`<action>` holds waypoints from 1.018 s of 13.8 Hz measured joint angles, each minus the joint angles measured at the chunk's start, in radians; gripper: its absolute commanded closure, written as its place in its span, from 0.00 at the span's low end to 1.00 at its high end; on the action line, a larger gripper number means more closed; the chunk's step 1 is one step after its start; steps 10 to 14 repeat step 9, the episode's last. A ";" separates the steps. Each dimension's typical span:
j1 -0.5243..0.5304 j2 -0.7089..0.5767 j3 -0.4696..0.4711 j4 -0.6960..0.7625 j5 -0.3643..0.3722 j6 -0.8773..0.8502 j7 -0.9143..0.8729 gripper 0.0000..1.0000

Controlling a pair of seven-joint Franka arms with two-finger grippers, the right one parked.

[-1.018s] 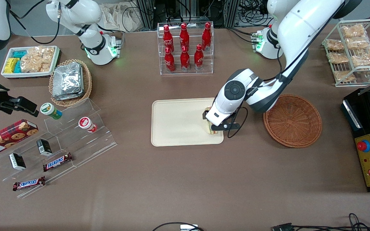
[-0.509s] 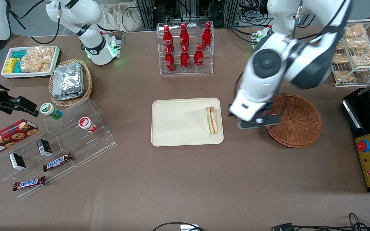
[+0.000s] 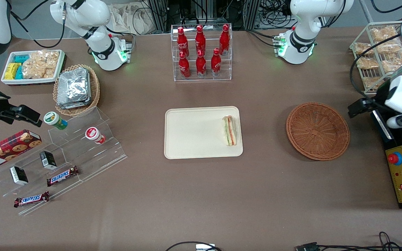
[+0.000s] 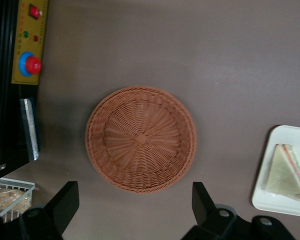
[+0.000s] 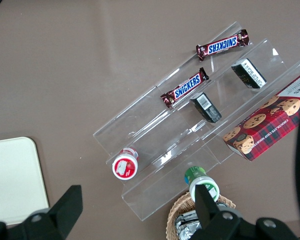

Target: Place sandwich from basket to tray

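Note:
The sandwich [image 3: 229,130] lies flat on the cream tray [image 3: 194,139], at the tray end closest to the basket, with its green and red filling edge showing. Nothing lies in the round brown wicker basket [image 3: 318,130] beside the tray. My gripper [image 3: 359,106] hangs high at the working arm's end of the table, past the basket and well clear of the sandwich. In the left wrist view the gripper [image 4: 134,194] is open with nothing between its fingers [image 4: 67,197]. It looks down on the basket [image 4: 140,139], with the tray [image 4: 277,200] and the sandwich [image 4: 287,172] off to one side.
A clear rack of red bottles [image 3: 201,52] stands farther from the camera than the tray. A wire rack of snack packs [image 3: 384,52] and a black control box with a red button [image 3: 400,167] sit at the working arm's end. An acrylic stand [image 3: 65,153] sits toward the parked arm.
The gripper let go of the sandwich on the tray, rose, and swung over the basket toward the working arm's end of the table. The sandwich stays on the tray.

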 measured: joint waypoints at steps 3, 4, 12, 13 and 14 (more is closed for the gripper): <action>-0.008 -0.005 0.006 -0.008 0.000 0.025 0.006 0.00; -0.011 -0.004 0.006 -0.012 0.000 0.045 0.006 0.00; -0.022 -0.010 0.006 -0.032 0.000 0.075 0.009 0.00; -0.022 -0.010 0.006 -0.032 0.000 0.075 0.009 0.00; -0.022 -0.010 0.006 -0.032 0.000 0.075 0.009 0.00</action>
